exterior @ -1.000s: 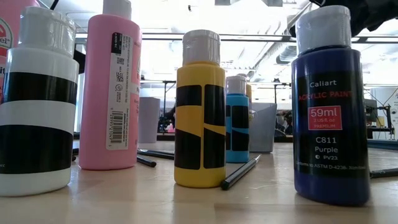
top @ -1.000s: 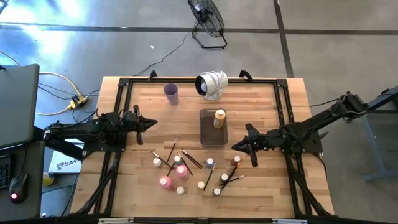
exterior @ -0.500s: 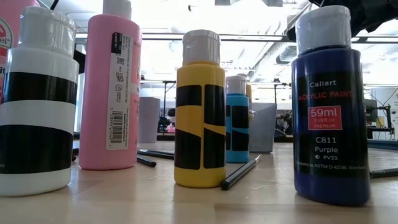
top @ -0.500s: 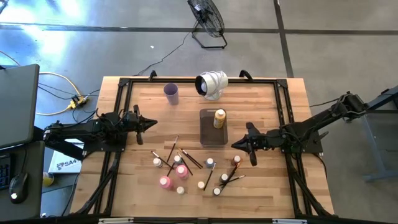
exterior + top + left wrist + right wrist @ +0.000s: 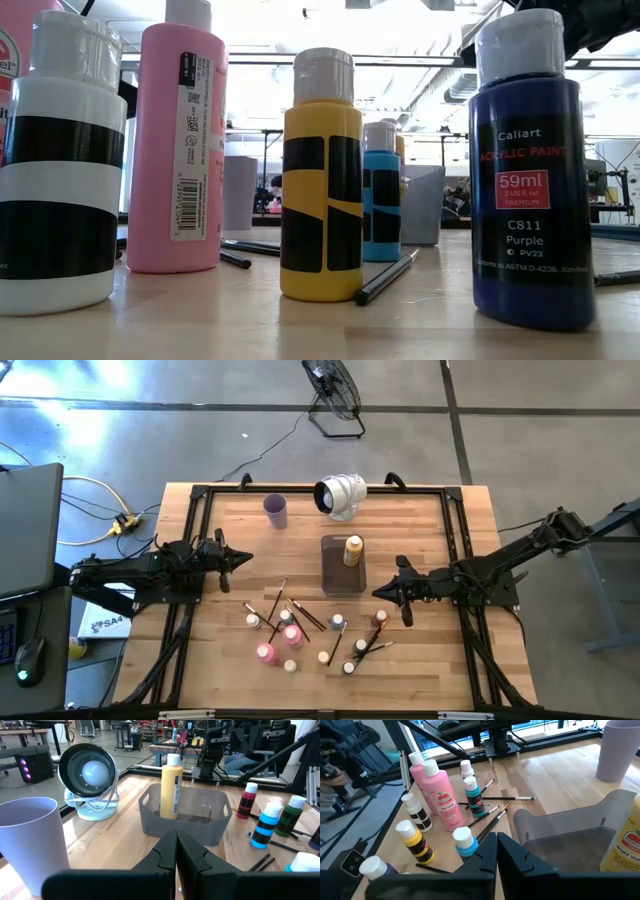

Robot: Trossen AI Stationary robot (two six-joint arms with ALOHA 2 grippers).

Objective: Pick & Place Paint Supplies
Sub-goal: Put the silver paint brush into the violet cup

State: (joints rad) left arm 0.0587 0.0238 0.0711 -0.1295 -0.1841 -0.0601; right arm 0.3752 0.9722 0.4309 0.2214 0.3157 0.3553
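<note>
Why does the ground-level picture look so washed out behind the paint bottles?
In the low view the bright room behind glares white, so the pink bottle, yellow bottle and purple bottle stand backlit, and the far cup and tray go soft. The high view is evenly lit, with faint shadows on the table.

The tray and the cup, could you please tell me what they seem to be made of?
Tray: probably translucent grey plastic; the yellow bottle inside shows over its rim. Cup: matte lilac, thin-rimmed, likely plastic, possibly paper.
</note>
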